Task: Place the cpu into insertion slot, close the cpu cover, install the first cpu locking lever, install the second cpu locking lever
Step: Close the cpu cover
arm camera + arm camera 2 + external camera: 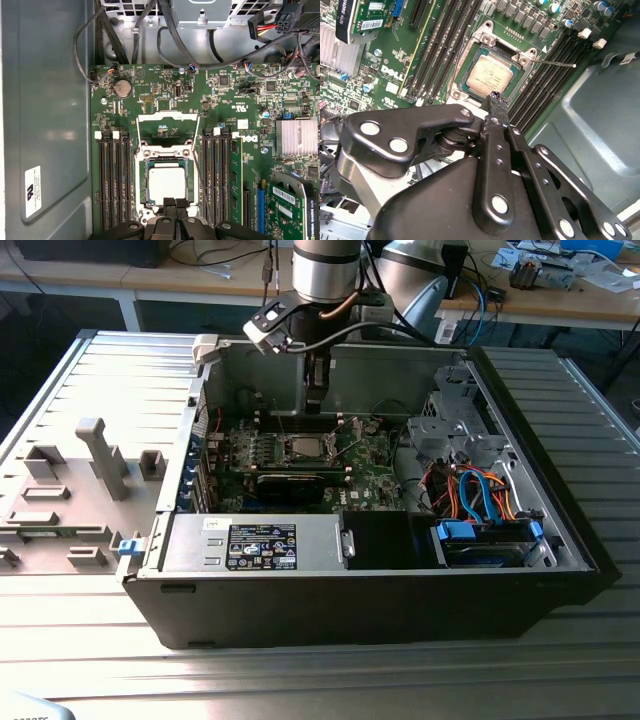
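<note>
The cpu [165,182] [490,76], a silvery-tan square, lies flat in the insertion slot [142,185] in the middle of the green motherboard [370,465]. The cpu cover [168,116] stands open, swung away from the slot, with green board visible through its window. A thin lever rod [555,63] sticks out beside the socket. My gripper [175,202] [495,97] hangs just above one edge of the cpu. Its fingertips are shut together with nothing between them. In the exterior view the gripper [315,405] reaches down into the open computer case.
Black memory slots [112,185] flank the socket on both sides. A card [290,205], a heat sink [297,137] and cable bundles [150,35] lie nearby. The power supply [255,545], drive cage [485,540] and case walls [45,125] hem the board in. A grey fixture [100,455] stands outside.
</note>
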You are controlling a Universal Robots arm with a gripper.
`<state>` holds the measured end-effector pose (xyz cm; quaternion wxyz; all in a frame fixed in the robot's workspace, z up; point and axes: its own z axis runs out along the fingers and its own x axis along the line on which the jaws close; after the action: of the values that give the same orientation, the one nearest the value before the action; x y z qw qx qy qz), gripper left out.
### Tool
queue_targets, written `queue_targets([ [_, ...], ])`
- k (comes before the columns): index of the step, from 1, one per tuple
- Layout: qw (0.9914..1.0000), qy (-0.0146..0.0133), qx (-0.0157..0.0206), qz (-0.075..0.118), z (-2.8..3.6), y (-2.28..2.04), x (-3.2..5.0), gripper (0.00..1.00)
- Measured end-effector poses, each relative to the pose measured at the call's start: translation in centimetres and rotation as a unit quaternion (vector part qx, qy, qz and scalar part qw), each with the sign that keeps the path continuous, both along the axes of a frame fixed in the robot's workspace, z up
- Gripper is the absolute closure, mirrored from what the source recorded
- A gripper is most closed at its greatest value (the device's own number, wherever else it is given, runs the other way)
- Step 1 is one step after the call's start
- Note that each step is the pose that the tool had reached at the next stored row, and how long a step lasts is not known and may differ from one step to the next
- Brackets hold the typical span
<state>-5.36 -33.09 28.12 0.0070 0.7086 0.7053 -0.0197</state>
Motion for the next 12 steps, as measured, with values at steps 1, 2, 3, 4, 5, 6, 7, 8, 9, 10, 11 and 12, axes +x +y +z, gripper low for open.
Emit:
queue_targets([
  [1, 1.00000, 0.0000, 0.0000, 0.003, 0.00, 0.00, 0.00, 0.89],
  [2, 0.99999, 0.0000, 0.0000, 0.005, 0.00, 0.00, 0.00, 0.89],
  [3, 0.99996, 0.0001, -0.0001, 0.009, 0.01, 0.00, 0.05, 0.89],
  [4, 0.99994, 0.0001, 0.0000, 0.010, 0.01, 0.00, 0.14, 0.89],
  [5, 0.99993, 0.0001, 0.0001, 0.012, 0.01, 0.00, 0.26, 0.89],
  [6, 0.99991, 0.0002, 0.0003, 0.014, 0.00, 0.00, 0.47, 0.89],
  [7, 0.99988, 0.0003, 0.0018, 0.015, 0.00, -0.01, 0.81, 0.89],
  [8, 0.99984, 0.0004, 0.0067, 0.017, 0.00, -0.02, 1.18, 0.89],
  [9, 0.99980, 0.0004, 0.0103, 0.017, 0.00, -0.03, 1.27, 0.89],
  [10, 0.99972, 0.0003, 0.0152, 0.018, 0.00, -0.05, 1.34, 0.89],
  [11, 0.99959, 0.0002, 0.0218, 0.019, 0.00, -0.09, 1.41, 0.89],
  [12, 0.99954, 0.0002, 0.0234, 0.019, 0.00, -0.12, 1.49, 0.89],
])
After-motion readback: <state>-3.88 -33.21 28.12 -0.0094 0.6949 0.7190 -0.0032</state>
